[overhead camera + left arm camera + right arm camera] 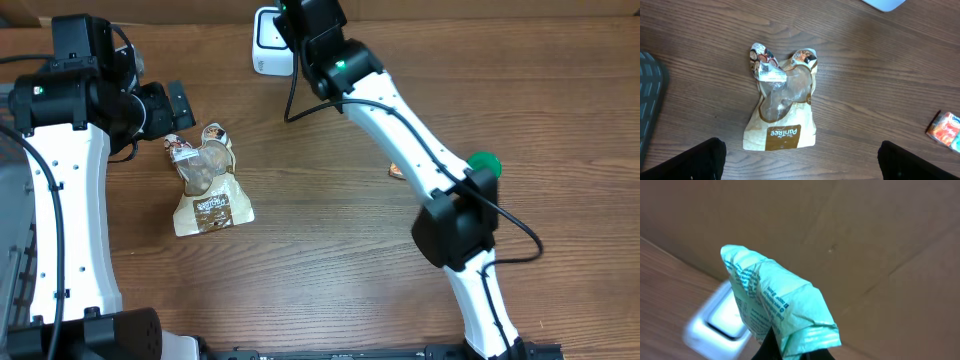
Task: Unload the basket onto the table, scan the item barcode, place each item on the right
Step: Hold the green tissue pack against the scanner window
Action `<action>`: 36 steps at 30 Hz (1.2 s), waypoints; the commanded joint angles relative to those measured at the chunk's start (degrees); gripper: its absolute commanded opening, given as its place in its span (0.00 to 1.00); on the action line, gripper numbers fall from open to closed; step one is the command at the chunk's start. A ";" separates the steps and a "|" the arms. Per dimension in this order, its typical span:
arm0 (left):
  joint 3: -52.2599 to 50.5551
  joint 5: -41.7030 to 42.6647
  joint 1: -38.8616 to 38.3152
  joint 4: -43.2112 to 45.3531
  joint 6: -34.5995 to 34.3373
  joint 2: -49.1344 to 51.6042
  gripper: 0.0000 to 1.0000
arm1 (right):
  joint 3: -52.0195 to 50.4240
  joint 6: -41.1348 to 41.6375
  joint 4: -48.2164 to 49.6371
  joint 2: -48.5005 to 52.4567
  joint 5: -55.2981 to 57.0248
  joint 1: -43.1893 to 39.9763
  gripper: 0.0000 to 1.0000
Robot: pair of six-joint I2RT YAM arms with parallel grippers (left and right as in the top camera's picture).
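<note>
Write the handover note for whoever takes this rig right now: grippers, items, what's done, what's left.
Left gripper: open and empty, hovering over the brown snack bag, which lies flat on the table.
Right gripper: shut on a green printed packet, held up near the white scanner at the table's far edge.
Small orange packet: lying on the table, clear of both grippers.
Done: green packet picked up and brought to the scanner.
Left: nothing shows a completed scan. Present its barcode, then set it down; the snack bag and orange packet probably follow.
</note>
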 commanded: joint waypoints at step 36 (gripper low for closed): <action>0.39 0.24 0.13 0.07 0.44 -0.85 1.00 | 1.05 -43.39 24.13 11.52 0.09 -0.44 0.04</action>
